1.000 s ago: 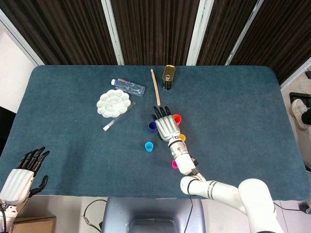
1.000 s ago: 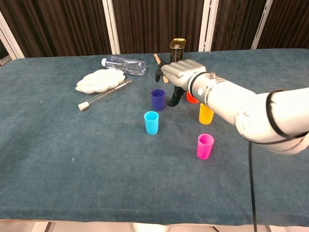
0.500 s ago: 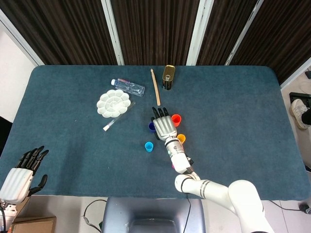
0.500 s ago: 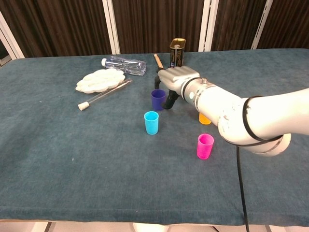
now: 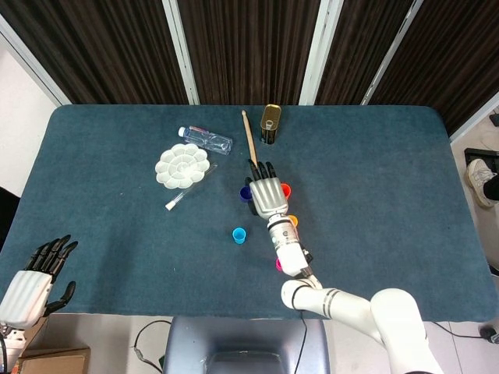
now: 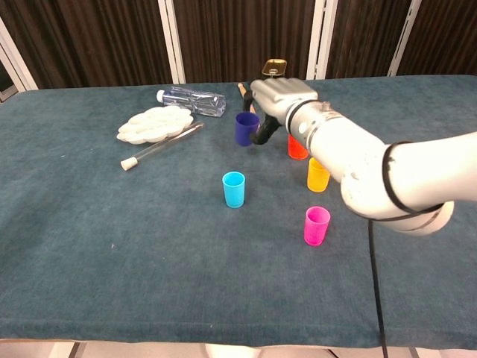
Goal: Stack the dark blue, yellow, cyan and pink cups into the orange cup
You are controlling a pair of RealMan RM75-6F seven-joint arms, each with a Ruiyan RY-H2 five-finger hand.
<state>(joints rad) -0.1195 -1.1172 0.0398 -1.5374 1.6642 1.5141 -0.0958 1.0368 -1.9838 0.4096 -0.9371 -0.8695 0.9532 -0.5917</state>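
My right hand (image 5: 267, 193) (image 6: 279, 98) grips the dark blue cup (image 6: 246, 128) (image 5: 245, 192) and holds it upright, lifted off the cloth. The orange cup (image 6: 297, 148) (image 5: 285, 188) stands just right of the held cup and lower, under the wrist. Nearer to me stands the yellow cup (image 6: 318, 174) (image 5: 293, 220). The cyan cup (image 6: 234, 189) (image 5: 239, 234) stands alone to the left, and the pink cup (image 6: 317, 225) (image 5: 278, 265) is closest to the front edge. My left hand (image 5: 35, 279) hangs off the table's front left corner, fingers apart and holding nothing.
A white paint palette (image 6: 154, 124), a clear plastic bottle (image 6: 191, 100) and a capped tube (image 6: 160, 147) lie at the back left. A wooden stick (image 5: 249, 139) and a dark tin can (image 5: 270, 124) are behind the cups.
My right hand has closed on the dark blue cup and raised it off the table, shifting slightly back. The other cups and my left hand have stayed put.
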